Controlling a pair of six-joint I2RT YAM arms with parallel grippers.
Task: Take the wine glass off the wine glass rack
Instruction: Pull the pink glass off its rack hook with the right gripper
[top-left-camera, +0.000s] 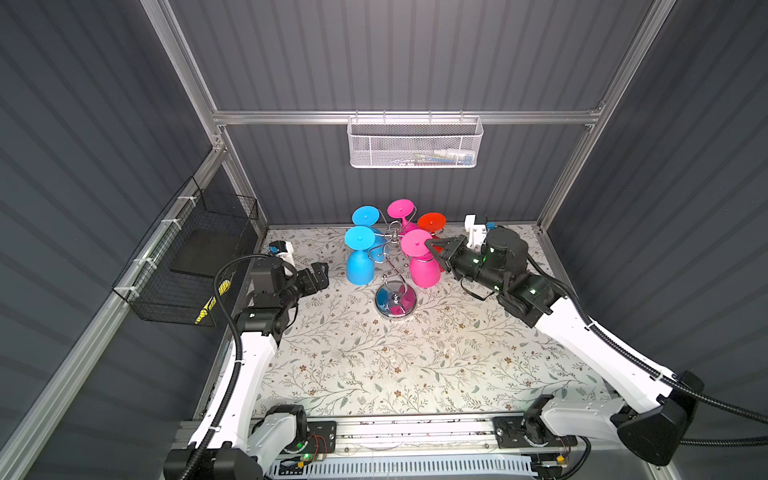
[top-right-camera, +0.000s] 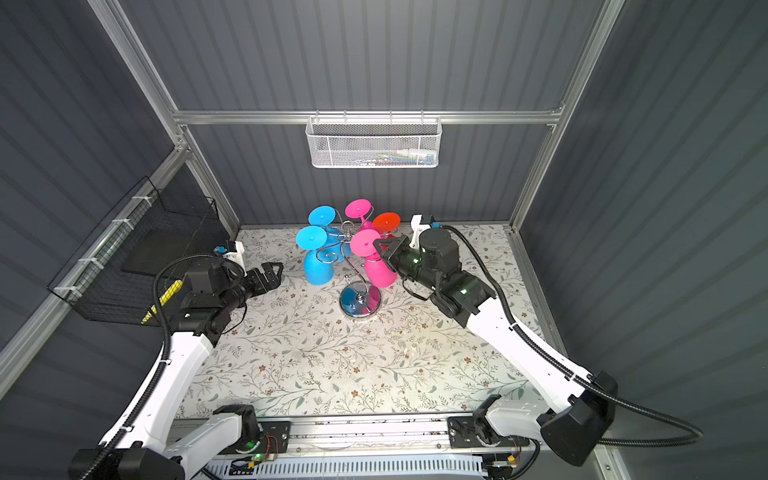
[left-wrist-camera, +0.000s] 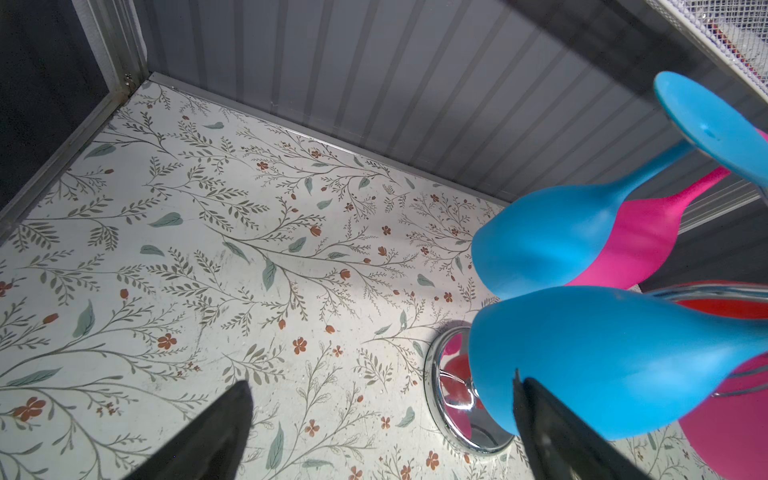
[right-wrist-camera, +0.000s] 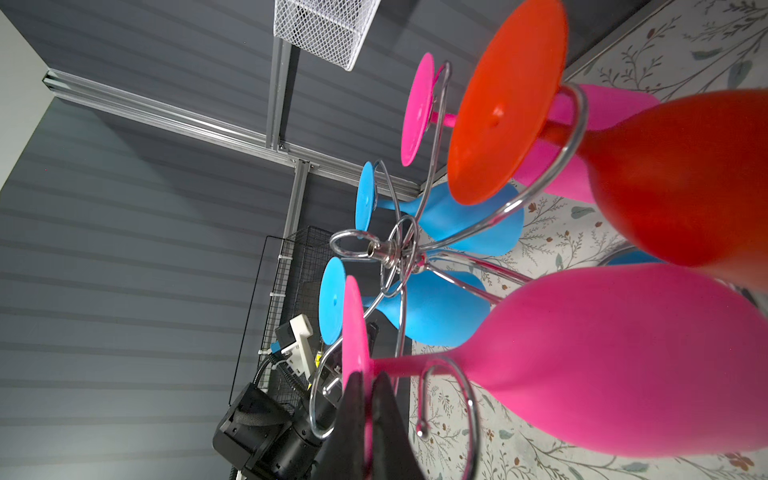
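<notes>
Grasp step: right gripper (right-wrist-camera: 368, 419) is clenched on the foot rim of the near pink plastic wine glass (top-left-camera: 423, 266), hanging upside down on the chrome wire rack (top-left-camera: 392, 237). Left gripper (top-left-camera: 318, 272) waits released. Next, I judge, slide its stem out of the scroll arm.

Dark grey ribbed wall panels (top-left-camera: 415, 54) on three sides, aluminium frame rails (top-left-camera: 407, 117) at the joins, white mesh basket (top-left-camera: 413, 143) hung on the back rail, black wire basket (top-left-camera: 187, 257) on the left wall, table (top-left-camera: 415, 365) with floral leaf-print top, brightly lit from above
</notes>
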